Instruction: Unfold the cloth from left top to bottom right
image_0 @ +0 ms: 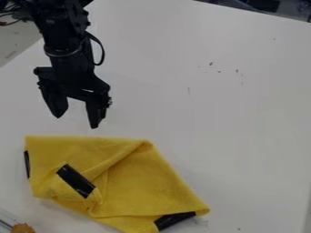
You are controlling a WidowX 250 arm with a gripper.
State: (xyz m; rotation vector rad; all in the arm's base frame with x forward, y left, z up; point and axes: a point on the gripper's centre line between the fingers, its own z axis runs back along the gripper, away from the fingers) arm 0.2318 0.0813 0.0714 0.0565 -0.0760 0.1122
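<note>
**Cloth point(139, 186) lay creased, its unfolding unfinished**

The yellow cloth rested low and left of centre in my camera view, on the pale counter point(200, 91), while I ran the rig from a distance. The black gripper point(76, 121) hung above its upper edge, well clear of the fabric, jaws spread wide with nothing between them.

I judged the job part done at most. The right side reached a rounded point toward the bottom right, but the left half was doubled over, with a loose flap turned inward. A grip on that layer and a pull down and to the right seemed to be what was left; how many layers lay beneath, I could not tell.

The fabric looked soft and matte, with a faint nap. Its top edge ran nearly straight to a blunt peak, where a ridge slanted back down toward the middle. Glossy, dark strips marked the left edge point(27, 164), the flap point(76, 181) and the lower right hem point(175, 220), flat and smooth against the weave.
</note>
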